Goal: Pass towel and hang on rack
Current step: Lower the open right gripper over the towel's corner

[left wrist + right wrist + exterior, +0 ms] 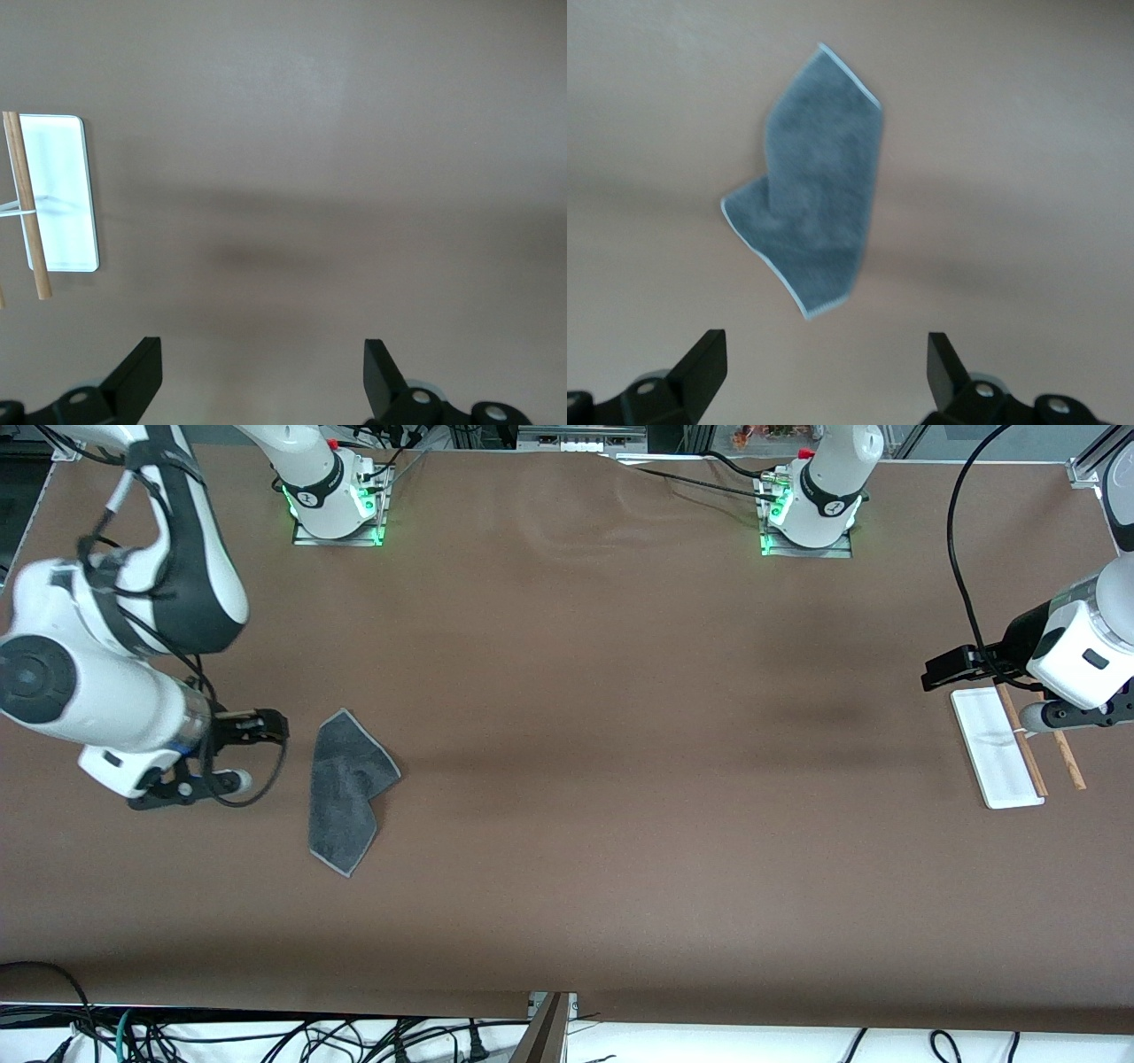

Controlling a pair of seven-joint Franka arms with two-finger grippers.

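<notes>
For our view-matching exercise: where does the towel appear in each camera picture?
Front view: towel flat on the table toward the right arm's end, beside the right gripper.
Left wrist view: not in it.
Right wrist view: towel mid-picture.
Shared landmark: the brown table.

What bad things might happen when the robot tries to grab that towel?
The towel lies flat and partly folded, so the open right hand might pinch one layer only, or scrape the table. The rack sits far away under the open left hand, so a sloppy handover might drop it.
</notes>
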